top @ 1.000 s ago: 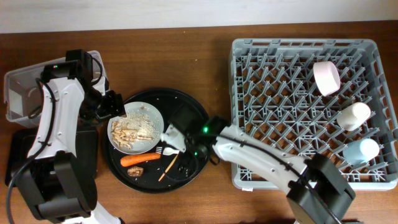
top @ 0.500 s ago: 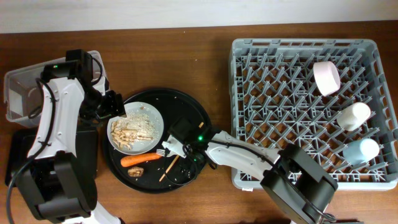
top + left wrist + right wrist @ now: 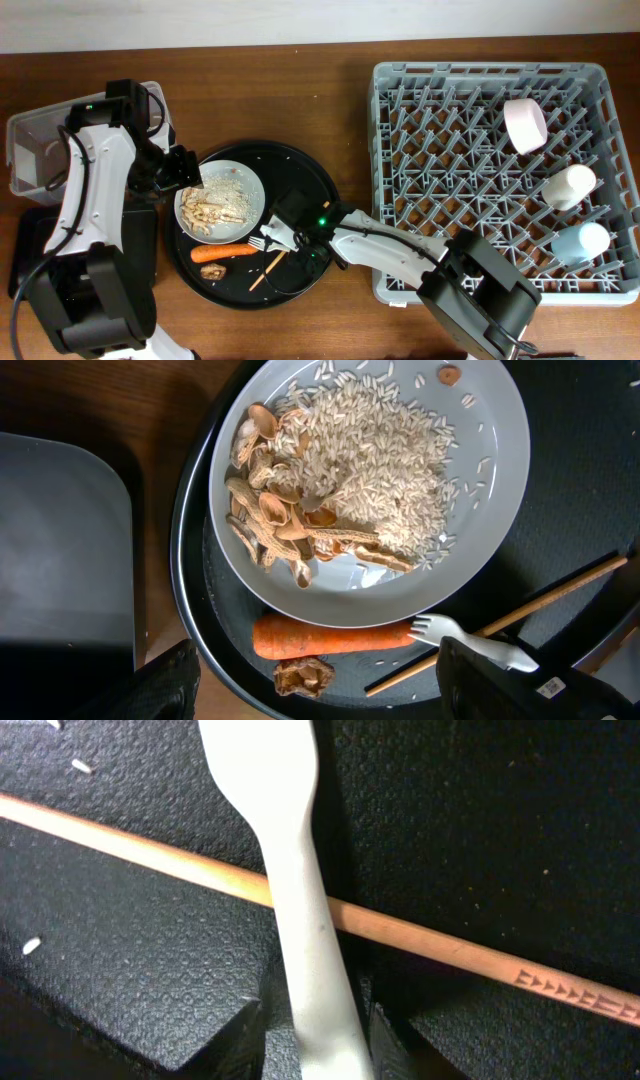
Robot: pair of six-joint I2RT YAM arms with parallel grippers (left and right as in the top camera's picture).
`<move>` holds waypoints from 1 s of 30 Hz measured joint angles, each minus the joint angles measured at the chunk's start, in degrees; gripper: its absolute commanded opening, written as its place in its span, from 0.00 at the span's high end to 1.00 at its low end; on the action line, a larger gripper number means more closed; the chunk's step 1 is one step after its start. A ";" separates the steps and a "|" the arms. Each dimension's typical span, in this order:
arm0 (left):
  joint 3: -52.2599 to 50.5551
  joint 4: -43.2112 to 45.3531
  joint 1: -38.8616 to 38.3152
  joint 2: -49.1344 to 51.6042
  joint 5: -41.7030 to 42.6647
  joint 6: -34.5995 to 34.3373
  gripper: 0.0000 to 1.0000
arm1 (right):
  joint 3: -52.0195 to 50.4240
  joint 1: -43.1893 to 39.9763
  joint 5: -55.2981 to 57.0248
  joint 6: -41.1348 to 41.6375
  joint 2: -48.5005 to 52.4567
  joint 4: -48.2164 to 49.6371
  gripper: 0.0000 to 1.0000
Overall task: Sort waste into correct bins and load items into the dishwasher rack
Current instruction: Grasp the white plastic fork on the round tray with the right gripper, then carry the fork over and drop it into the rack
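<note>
Dark brown wooden table (image 3: pixel 300 90) is seen from above, with the grain faintly visible. A pale strip (image 3: pixel 300 25) is shown along its far edge; whether it is wall or floor cannot be told. Everything is evenly lit and only soft shadows are cast.

- Overhead: bright, even light from above; the table (image 3: pixel 300 90) shows only soft, faint shadows beside the arms.
- Left wrist: sharp; the white plate (image 3: pixel 500 490) shines faintly, and the dark corners are murky.
- Right wrist: dim, very close; the fork (image 3: pixel 300 920) looks slightly soft and casts a shadow rightward.
</note>
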 measured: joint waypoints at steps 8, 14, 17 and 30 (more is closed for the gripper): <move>0.00 0.00 0.00 0.00 -0.02 0.00 0.25 | 0.00 0.00 -0.22 0.07 0.02 0.07 0.86; 0.00 0.00 0.00 0.00 -0.02 0.00 0.25 | 0.22 -0.09 -0.31 0.92 -0.17 0.17 0.88; 0.02 0.00 0.00 0.00 -0.02 0.00 0.25 | 0.22 -0.09 -0.44 1.36 -0.20 0.15 0.92; 0.00 0.02 0.00 0.00 0.00 0.00 0.25 | 9.42 -4.96 7.08 12.48 -17.03 -10.86 0.96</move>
